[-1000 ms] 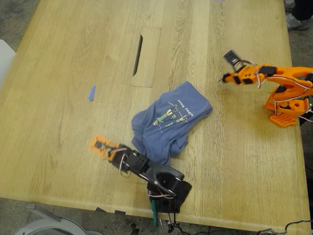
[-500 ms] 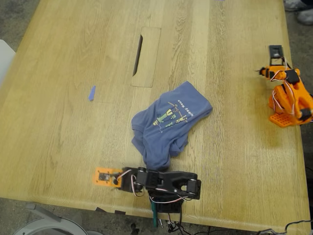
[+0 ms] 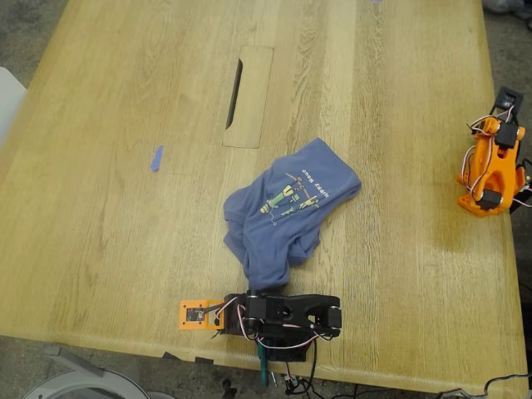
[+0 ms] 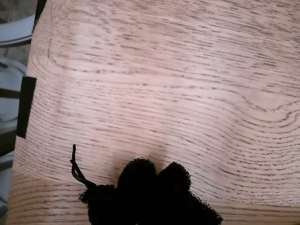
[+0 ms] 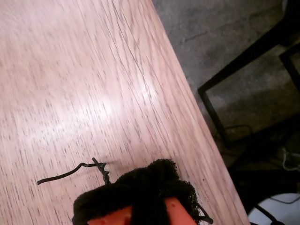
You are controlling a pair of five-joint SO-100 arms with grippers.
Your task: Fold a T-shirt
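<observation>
The slate-blue T-shirt (image 3: 287,208) lies crumpled in a heap near the table's middle, its green-and-yellow print facing up. No gripper touches it. My first gripper (image 4: 152,171), on the orange arm, is folded back by the exterior view's right edge (image 3: 505,101); its black padded fingertips (image 4: 136,173) are pressed together, holding nothing. My second gripper (image 5: 150,176), orange and on the black arm, lies low along the table's front edge (image 3: 195,314), shut and holding nothing. The shirt does not show in either wrist view.
A wooden table (image 3: 125,233) holds a small blue scrap of tape (image 3: 155,158) and a cable hatch with a dark slot (image 3: 235,93). The black arm's base (image 3: 287,320) touches the shirt's near tip. A white chair (image 3: 83,384) stands below the front edge.
The orange arm pulled back from near the shirt and folded up at the exterior view's right edge. The black arm swung down and flattened along the front edge. The shirt stayed still.
</observation>
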